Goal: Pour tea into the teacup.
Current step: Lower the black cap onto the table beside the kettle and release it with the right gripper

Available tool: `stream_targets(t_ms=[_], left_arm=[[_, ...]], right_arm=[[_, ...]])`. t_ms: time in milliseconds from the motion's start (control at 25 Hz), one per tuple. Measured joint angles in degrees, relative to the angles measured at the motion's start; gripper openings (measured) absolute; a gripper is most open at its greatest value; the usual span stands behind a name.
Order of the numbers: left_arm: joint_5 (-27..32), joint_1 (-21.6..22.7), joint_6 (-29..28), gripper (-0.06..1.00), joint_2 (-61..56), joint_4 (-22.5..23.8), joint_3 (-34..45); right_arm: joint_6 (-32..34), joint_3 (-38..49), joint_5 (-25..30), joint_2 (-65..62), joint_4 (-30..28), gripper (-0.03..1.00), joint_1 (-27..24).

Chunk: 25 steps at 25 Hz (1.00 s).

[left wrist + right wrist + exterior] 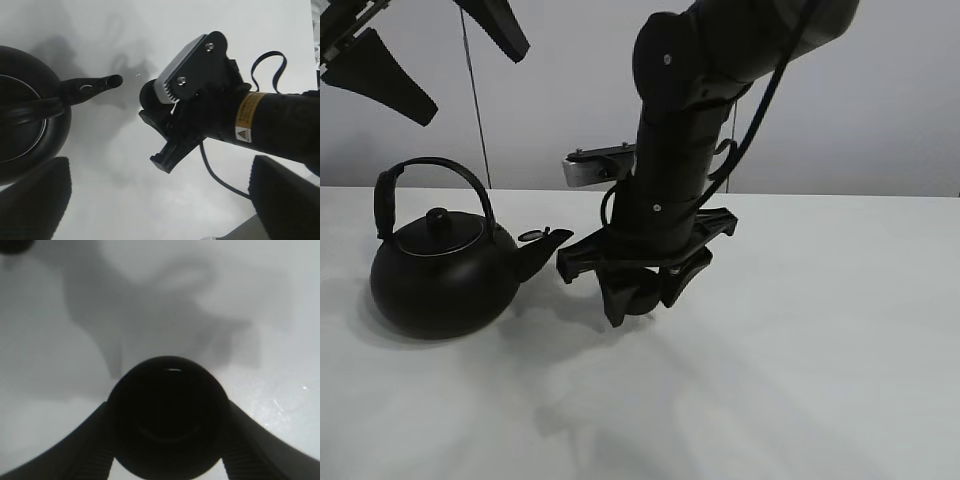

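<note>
The right gripper [642, 300] is closed around the small, round, matte-black teacup [167, 415], one finger on each side of its wall. The teacup sits low over the white table [820, 350], just right of the spout of the black metal kettle [440, 270]; contact with the table cannot be determined. The left gripper [445, 50] hangs high above the kettle with its jaws wide apart and empty.

Kettle [440, 275] on table [820, 350], teacup [167, 415] right of spout [545, 245].
</note>
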Motion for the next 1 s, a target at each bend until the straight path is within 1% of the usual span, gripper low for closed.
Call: stream_targets(t_ms=[120, 200, 440, 520, 880, 920, 1000], left_arm=[[0.0, 0.0, 0.0, 0.69, 0.0, 0.0, 0.0], [0.0, 0.0, 0.0, 0.69, 0.0, 0.0, 0.0], [0.0, 0.0, 0.0, 0.69, 0.0, 0.0, 0.0], [0.0, 0.0, 0.0, 0.69, 0.0, 0.0, 0.0], [0.0, 0.0, 0.0, 0.69, 0.0, 0.0, 0.0], [0.0, 0.0, 0.0, 0.69, 0.0, 0.0, 0.0], [0.0, 0.0, 0.0, 0.69, 0.0, 0.0, 0.0]], right_arm=[[0.0, -3.1, 1.6, 2.2, -0.1, 0.39, 0.4], [0.0, -3.9, 1.7, 2.5, -0.6, 0.39, 0.5], [0.0, -3.9, 2.5, 3.9, -2.4, 0.39, 0.5], [0.0, -3.9, 3.2, 4.8, -2.5, 0.39, 0.5], [0.1, -4.2, 3.4, 4.9, -2.4, 0.39, 0.5], [0.1, -4.2, 3.4, 4.9, -2.4, 0.4, 0.5], [0.0, -4.3, 4.0, 5.3, -2.3, 0.47, 0.5]])
